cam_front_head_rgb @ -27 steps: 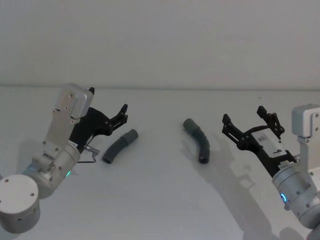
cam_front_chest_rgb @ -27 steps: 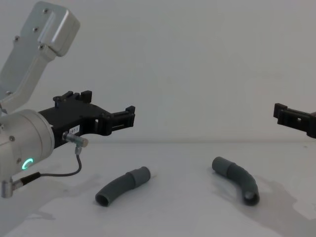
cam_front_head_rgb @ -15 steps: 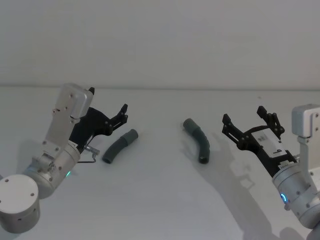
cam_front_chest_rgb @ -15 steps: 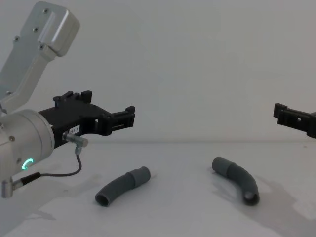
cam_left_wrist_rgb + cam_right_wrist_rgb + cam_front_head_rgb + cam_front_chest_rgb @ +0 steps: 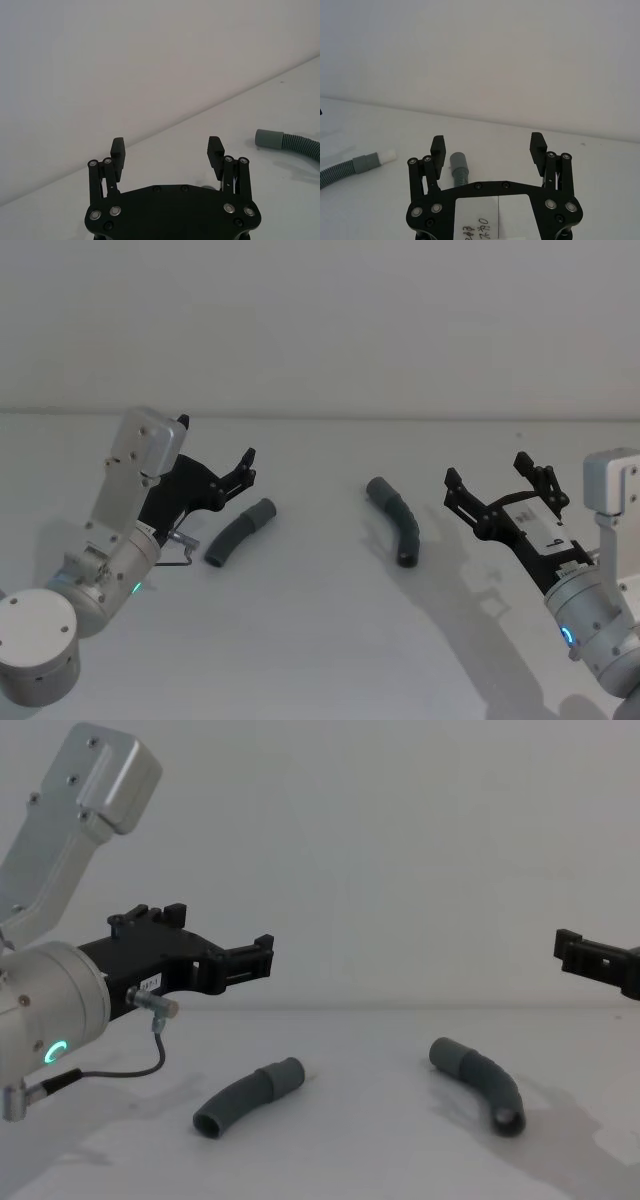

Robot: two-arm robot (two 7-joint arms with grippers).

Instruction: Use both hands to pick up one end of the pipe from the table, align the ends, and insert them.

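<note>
Two curved dark grey corrugated pipe pieces lie apart on the white table point(image 5: 320, 640). The left piece point(image 5: 240, 530) point(image 5: 245, 1098) has a grey collar at its far end, with a white tip point(image 5: 388, 156) beyond it in the right wrist view. The right piece point(image 5: 396, 520) point(image 5: 482, 1084) ends in a wider grey cuff point(image 5: 268, 138) point(image 5: 458, 163). My left gripper point(image 5: 216, 440) point(image 5: 220, 932) point(image 5: 166, 147) hovers open and empty, left of and above the left piece. Open and empty too, my right gripper point(image 5: 486, 469) point(image 5: 488, 142) hangs to the right of the right piece, clear of it.
A plain pale wall point(image 5: 320, 330) rises behind the table's far edge. A thin grey cable point(image 5: 120, 1072) loops under the left wrist, close to the left piece. Bare table lies between the two pieces and in front of them.
</note>
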